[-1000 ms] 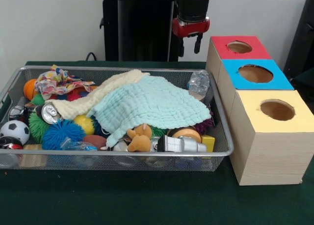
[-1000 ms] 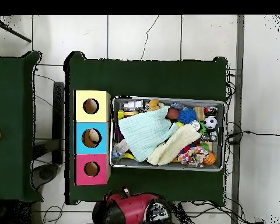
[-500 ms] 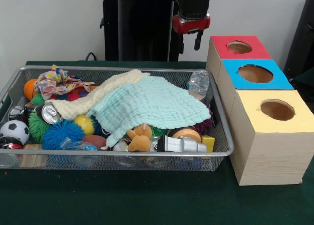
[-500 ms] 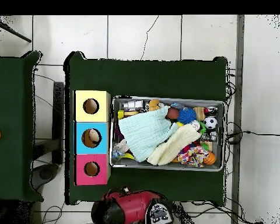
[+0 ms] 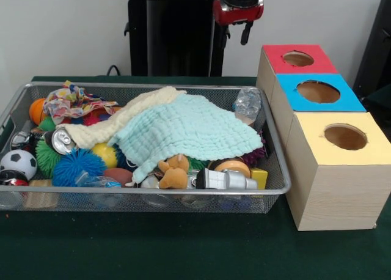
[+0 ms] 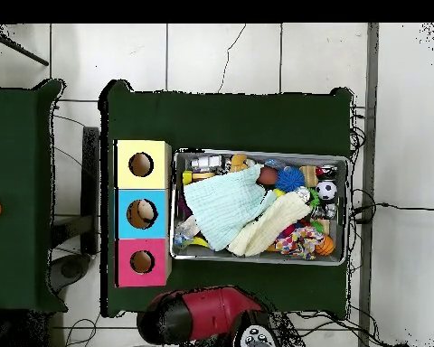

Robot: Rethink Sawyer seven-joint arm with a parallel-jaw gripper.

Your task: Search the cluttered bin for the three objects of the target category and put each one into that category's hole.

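The bin (image 5: 146,85) is a wide wire-mesh basket full of clutter, also seen from overhead (image 6: 257,154). A mint cloth (image 5: 189,130) and a cream cloth (image 5: 119,124) cover its middle. Around them lie a drink can (image 5: 61,140), a soccer ball (image 5: 17,162), a blue spiky ball (image 5: 76,165), an orange plush toy (image 5: 173,172) and a silver bottle (image 5: 226,180). My gripper (image 5: 235,36) hangs beyond the bin's far side, open and empty. The red box (image 5: 297,60), blue box (image 5: 317,92) and yellow box (image 5: 345,136) each have a round hole.
The three boxes stand in a row against the bin's right side. A crumpled clear bottle (image 5: 247,104) lies in the bin's far right corner. Something pale shows inside the blue box's hole (image 6: 146,211). The red arm (image 6: 207,314) sits beyond the table's edge overhead.
The gripper has risen towards the top edge of the front view. Overhead, the arm has shifted only a little. Nothing in the bin has moved.
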